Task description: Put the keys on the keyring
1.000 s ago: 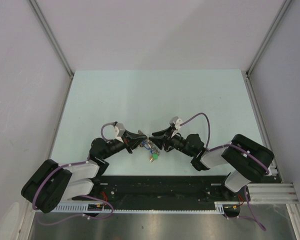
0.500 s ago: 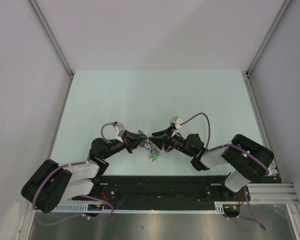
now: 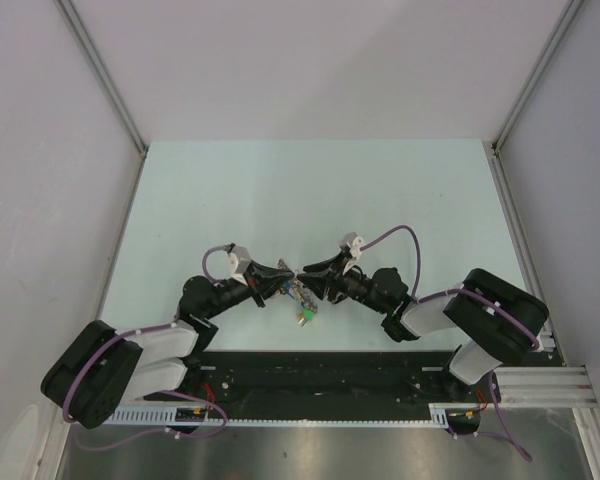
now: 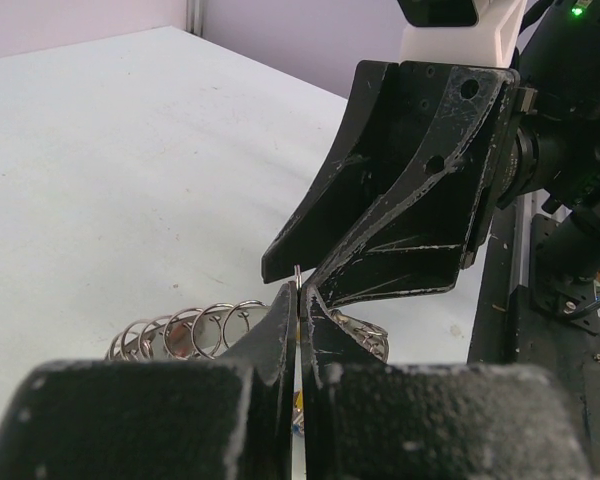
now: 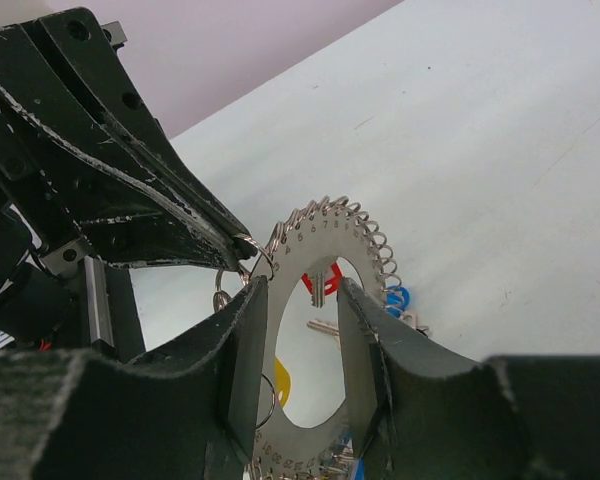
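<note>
The keyring (image 5: 325, 225) is a flat silver numbered ring with several small wire loops (image 4: 195, 330) round its rim. My right gripper (image 5: 300, 300) is part open across it, one finger on each side. Through its hole show a red-headed key (image 5: 325, 283) and a yellow head (image 5: 280, 385), with a blue head outside the rim. My left gripper (image 4: 298, 295) is shut, and a thin wire loop (image 5: 248, 243) at the ring's edge is pinched in its tips. From above, both grippers meet tip to tip over the keyring (image 3: 298, 292). A green-headed key (image 3: 305, 317) lies just below.
The pale table (image 3: 310, 190) stretches away behind the grippers, walled on three sides. The black base rail (image 3: 320, 370) runs close along the near side. The right gripper's fingers (image 4: 410, 190) fill the left wrist view just beyond my left tips.
</note>
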Motion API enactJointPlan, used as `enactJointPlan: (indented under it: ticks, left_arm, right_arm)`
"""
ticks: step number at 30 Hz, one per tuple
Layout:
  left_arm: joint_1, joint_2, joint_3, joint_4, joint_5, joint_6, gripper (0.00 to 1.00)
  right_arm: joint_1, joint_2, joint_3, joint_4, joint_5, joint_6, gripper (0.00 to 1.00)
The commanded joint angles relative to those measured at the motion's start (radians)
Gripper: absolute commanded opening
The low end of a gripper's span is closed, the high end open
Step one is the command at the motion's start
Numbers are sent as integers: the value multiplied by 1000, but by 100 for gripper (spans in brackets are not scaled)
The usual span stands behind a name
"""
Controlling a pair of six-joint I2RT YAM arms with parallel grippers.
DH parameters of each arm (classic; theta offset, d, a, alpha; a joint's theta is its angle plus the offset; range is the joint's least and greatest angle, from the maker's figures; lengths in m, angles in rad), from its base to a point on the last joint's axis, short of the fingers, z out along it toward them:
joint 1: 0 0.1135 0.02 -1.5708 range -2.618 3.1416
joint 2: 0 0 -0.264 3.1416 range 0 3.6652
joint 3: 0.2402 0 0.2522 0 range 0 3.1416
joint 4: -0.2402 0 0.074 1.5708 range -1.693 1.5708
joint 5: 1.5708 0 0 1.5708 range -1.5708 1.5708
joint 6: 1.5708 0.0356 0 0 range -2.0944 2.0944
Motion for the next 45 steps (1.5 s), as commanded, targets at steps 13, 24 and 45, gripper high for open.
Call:
enactJointPlan:
  ticks: [13, 24, 45]
  left_arm:
    - [-18, -38, 9, 20, -29, 33, 1]
    - [-26, -19, -3, 119, -26, -21, 0]
    - [-41, -56, -31, 69, -87, -28, 17]
  right_arm:
    - [8, -15, 42, 218, 3, 22, 39]
    - [10, 93, 59, 264, 40, 44, 37]
    - [-16, 10, 94, 174, -84, -108, 0]
